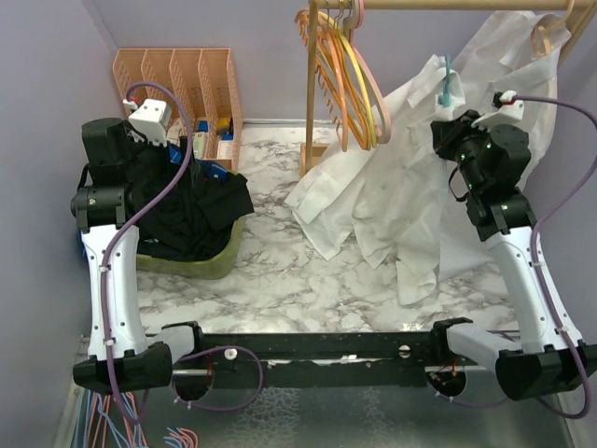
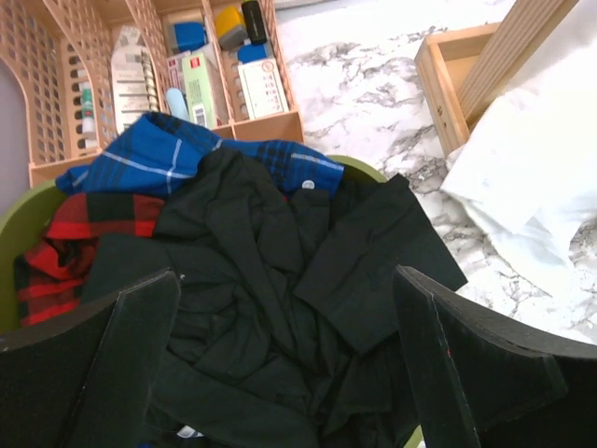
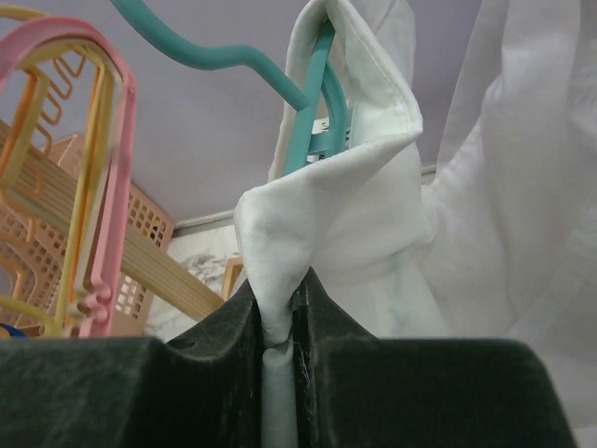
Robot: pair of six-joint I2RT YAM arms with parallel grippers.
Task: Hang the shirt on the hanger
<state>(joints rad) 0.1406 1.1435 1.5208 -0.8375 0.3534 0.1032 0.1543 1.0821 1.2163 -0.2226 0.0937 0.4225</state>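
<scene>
While the right gripper [image 3: 280,313] pinches shut on a fold of the shirt [image 3: 359,215] just under its collar, the hanger [image 3: 315,103] sits inside that collar, its hook rising above the cloth. Seen from above, the shirt hangs from this grip close to the rail [image 1: 448,5]. Its body and sleeves drape down to the surface [image 1: 280,271]. Orange, yellow and pink hangers [image 1: 350,79] hang just beside it, and a second white shirt [image 1: 541,65] hangs behind at the right. The left gripper [image 2: 284,299] is wide open and holds nothing, above dark clothes [image 2: 280,243] in a green basket [image 2: 23,219]. The shirt looks thin, light and limp, so it would likely slide off a smooth plastic arm. The collar or a shoulder seam seems a firmer place to take hold than the loose sleeves.
</scene>
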